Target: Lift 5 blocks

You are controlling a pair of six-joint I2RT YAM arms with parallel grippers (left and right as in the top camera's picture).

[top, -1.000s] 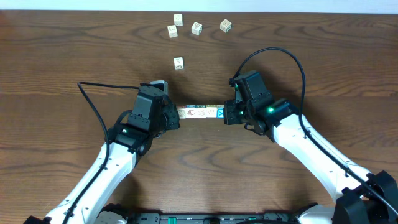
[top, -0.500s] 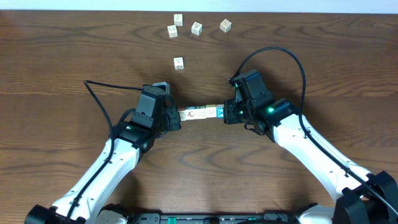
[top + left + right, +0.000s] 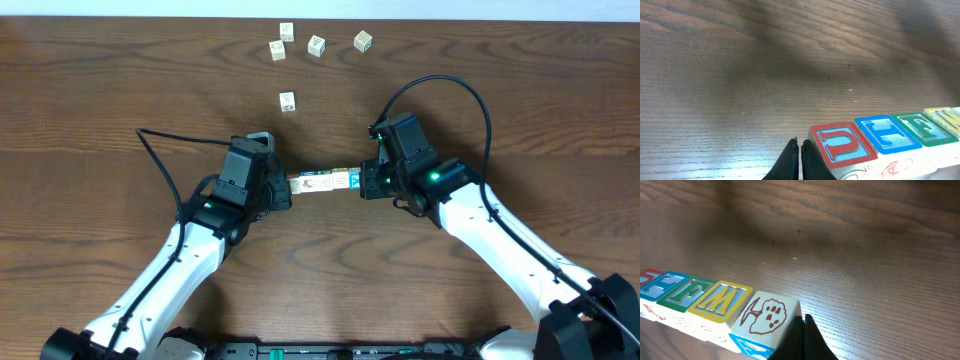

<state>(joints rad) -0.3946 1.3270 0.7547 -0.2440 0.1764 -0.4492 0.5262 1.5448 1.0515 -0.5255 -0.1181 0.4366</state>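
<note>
So, the five blocks (image 3: 323, 182) sit end to end in one straight row above the middle of the surface (image 3: 100, 100), running left to right, with an end effector at each end.

The left end effector (image 3: 287, 186) is at the left end of the row. In the left wrist view its fingers are pinched together with nothing between them, and the tips (image 3: 800, 156) sit right against the outer side of the red U block (image 3: 842, 145). Going away from it you get a blue block (image 3: 887, 134), then a green block (image 3: 922, 127), then a sliver of yellow at the picture's edge.

The right end effector (image 3: 362, 183) is at the opposite end, and it's the same deal. Its fingers are closed on themselves, not clamped on anything, and the dark tips (image 3: 802, 330) touch the side of the end block, a cream one with a red-brown tree drawing (image 3: 767, 315) on one side. Next to that one is the yellow M block (image 3: 720, 300), then the green, blue and red ones trail off toward the left.

So the row is basically sandwiched lengthwise between two closed end effectors, one pushing on each end face. The row is held up above the surface, not resting on it.

Five more whitish loose cubes are well apart from all this. Four are bunched close to the far edge (image 3: 316, 45), and a single one (image 3: 287, 100) sits between that bunch and the left end effector.
</note>
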